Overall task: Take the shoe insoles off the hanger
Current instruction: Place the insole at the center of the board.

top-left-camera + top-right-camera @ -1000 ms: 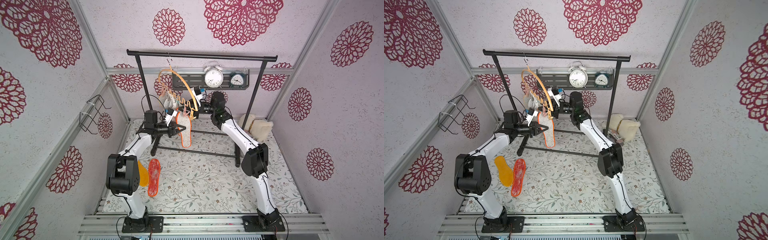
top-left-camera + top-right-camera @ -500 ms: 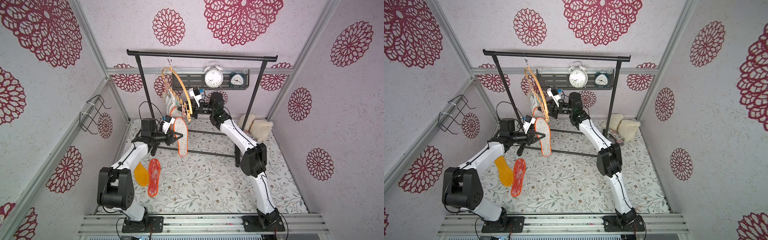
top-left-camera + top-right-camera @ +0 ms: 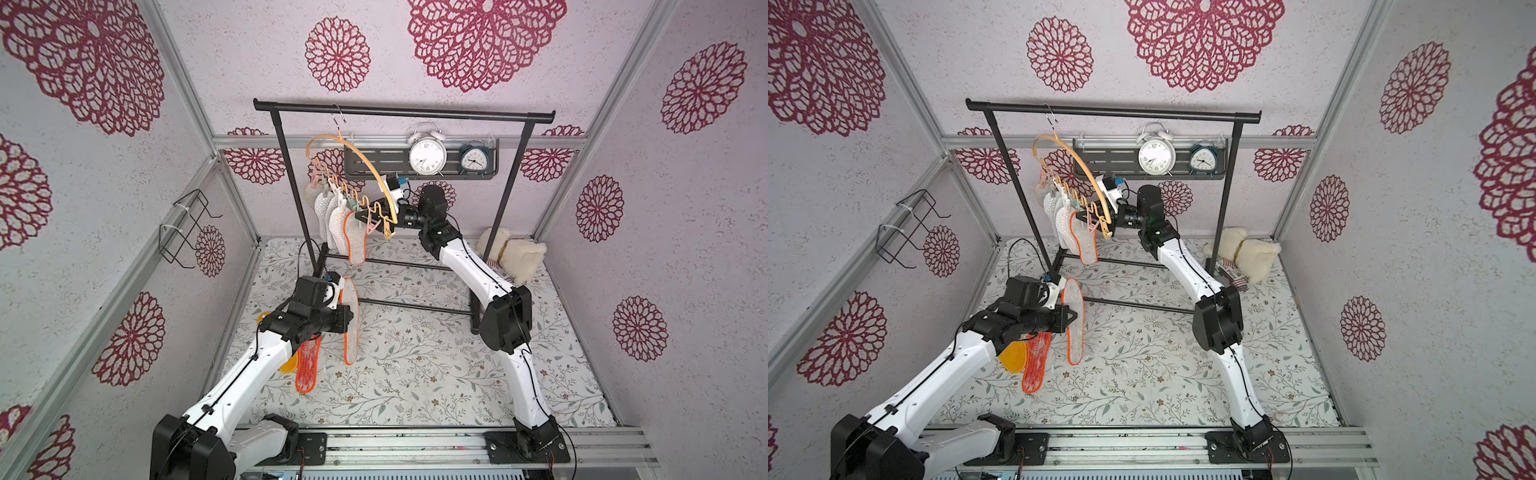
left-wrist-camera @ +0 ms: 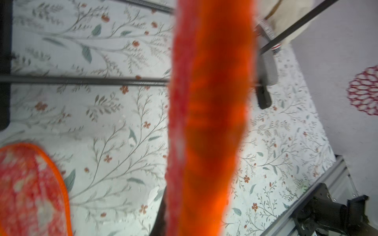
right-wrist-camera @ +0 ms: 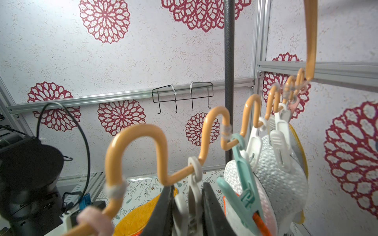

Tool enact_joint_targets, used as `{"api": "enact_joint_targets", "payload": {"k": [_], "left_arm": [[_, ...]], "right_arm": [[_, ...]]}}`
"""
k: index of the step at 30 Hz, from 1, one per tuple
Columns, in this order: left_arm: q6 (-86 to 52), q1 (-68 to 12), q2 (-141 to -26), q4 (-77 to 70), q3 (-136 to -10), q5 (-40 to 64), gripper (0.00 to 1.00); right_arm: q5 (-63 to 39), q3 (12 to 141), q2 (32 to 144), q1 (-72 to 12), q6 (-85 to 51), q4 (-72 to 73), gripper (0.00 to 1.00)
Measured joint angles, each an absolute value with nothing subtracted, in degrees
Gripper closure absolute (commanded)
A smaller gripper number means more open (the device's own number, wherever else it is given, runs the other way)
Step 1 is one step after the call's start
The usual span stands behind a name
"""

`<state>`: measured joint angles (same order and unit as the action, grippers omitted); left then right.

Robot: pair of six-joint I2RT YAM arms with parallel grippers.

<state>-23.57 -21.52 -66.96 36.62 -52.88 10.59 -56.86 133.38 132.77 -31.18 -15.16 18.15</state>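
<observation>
The left hand (image 3: 347, 319) has dropped away from the hanger (image 5: 139, 130), clamped on an orange-edged insole (image 3: 352, 349) near its middle, surface (image 3: 415, 365) just beneath (laid insoles (image 3: 306, 365) beside). The right hand (image 5: 187, 206) pinches a white clothespin (image 5: 192, 192); remaining insoles (image 3: 345, 226) hang just beyond.

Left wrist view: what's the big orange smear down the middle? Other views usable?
Left wrist: the held insole, too close to the lens, fully defocused; floral mat behind mildly soft. Right wrist: white clothespin near the lens soft, far wall sharp. Both top views: even light, sharp, strong wide-angle bowing.
</observation>
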Motion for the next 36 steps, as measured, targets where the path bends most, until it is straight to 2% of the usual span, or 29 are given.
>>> {"api": "enact_joint_targets", "payload": {"k": [5,13,26,36], "left_arm": [[-36.03,-26.59,-71.13,47.92,-54.04,-5.17,1.00],[-44.16,-33.56,-86.54,56.36,-55.96,-18.17,1.00],[-45.67,-38.57,-101.06,62.02,-65.34,-28.01,1.00],[-47.83,-42.19,-102.69,69.41,-70.02,-30.74,1.00]], "right_arm": [[-56.66,133.38,132.77,-31.18,-15.22,18.17,0.96],[-56.71,133.38,132.77,-31.18,-15.31,18.13,0.95],[-56.73,133.38,132.77,-31.18,-15.31,17.96,0.95],[-56.71,133.38,132.77,-31.18,-15.31,17.89,0.95]]}}
